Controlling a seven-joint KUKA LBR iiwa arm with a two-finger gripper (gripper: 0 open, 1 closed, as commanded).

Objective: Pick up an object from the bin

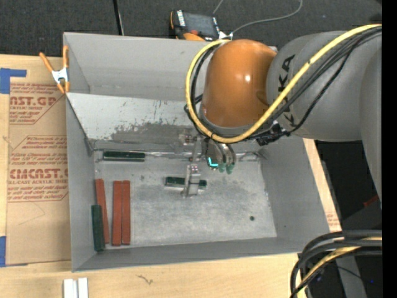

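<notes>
Grey metal bin (236, 219): three dark green sticks (124, 156), three reddish sticks (116, 213) at 8 o'clock. Gripper (193, 185) is down by the short green stick (175, 181) mid-bin; can't tell if it's open or closed.

Three dark green bars (124, 156) (175, 181) (97, 228), three red-brown bars (99, 194) (116, 213) (126, 213)

One camera, set high over the bin (124, 61), looking down, slightly off to one side. Medium range. My arm (335, 85) enters from frame right.

Tool (193, 184) over bar (174, 181), mid bin (142, 61).
</notes>
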